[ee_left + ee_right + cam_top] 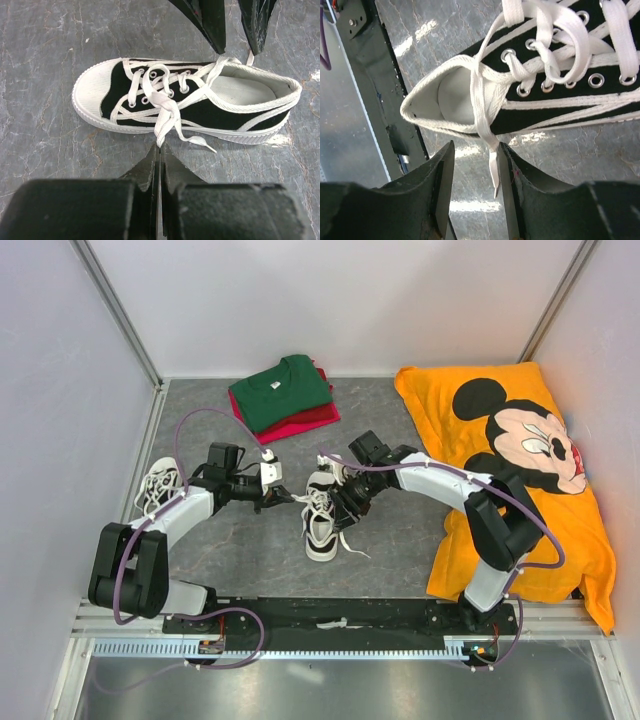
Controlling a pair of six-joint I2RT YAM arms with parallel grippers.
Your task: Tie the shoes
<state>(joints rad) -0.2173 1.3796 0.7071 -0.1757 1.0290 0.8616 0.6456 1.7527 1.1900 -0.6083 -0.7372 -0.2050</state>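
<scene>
Between parted tips of right pincer (474,170), white lace (481,92) of one shoe (560,107)

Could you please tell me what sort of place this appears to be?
Probably a lab robot cell: white panel walls on aluminium framing, two arms bolted to a rail, and practice props like shoes and folded shirts on the grey table.

Green shirt (281,390) folded atop red shirt (303,422), far centre; orange Mickey Mouse cloth (510,440) right.
</scene>
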